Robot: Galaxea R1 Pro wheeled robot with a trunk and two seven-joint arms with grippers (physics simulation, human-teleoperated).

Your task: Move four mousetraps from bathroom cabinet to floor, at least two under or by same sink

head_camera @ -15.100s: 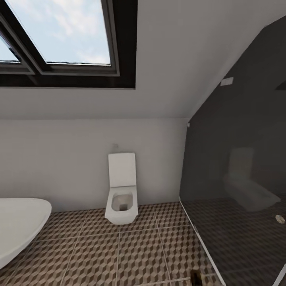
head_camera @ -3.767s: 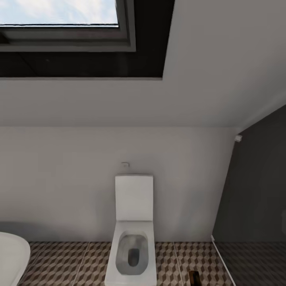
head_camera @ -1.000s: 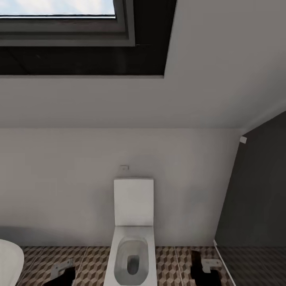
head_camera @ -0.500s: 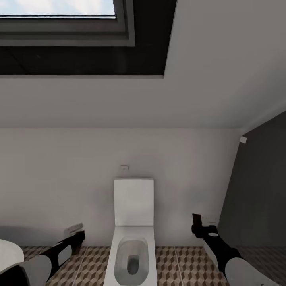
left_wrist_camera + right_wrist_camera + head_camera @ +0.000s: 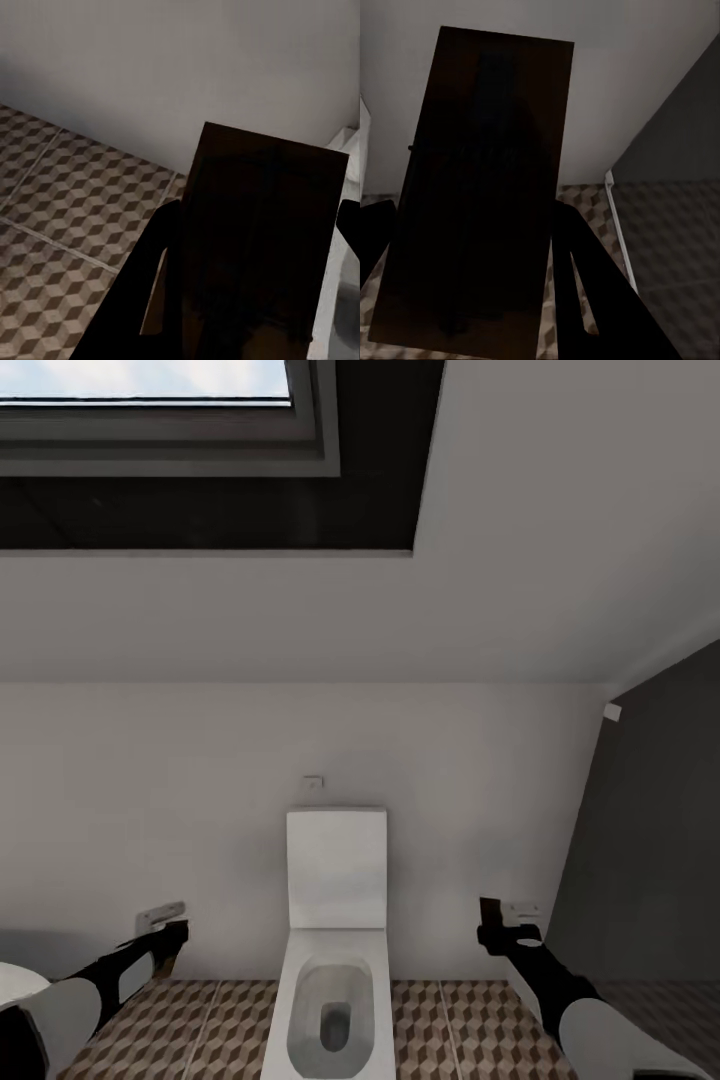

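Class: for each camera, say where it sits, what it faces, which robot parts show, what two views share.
Head view: on head, facing toilet; left end effector, right end effector.
Left wrist view: on left arm, facing floor tiles; fingers flank dark board.
Right wrist view: on right arm, facing wall; fingers flank another dark board.
Wrist views share floor tiles.

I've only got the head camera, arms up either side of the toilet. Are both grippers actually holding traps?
Observer: In the left wrist view, a flat dark board, the left trap, sits between the left gripper's fingers.
Operator: And the right?
Observer: Same there. The right trap is flanked by the right gripper's fingers, though it's too shadowed to make out its wire.
Operator: What's beyond the left one?
Observer: Cube-pattern floor meeting a plain wall.
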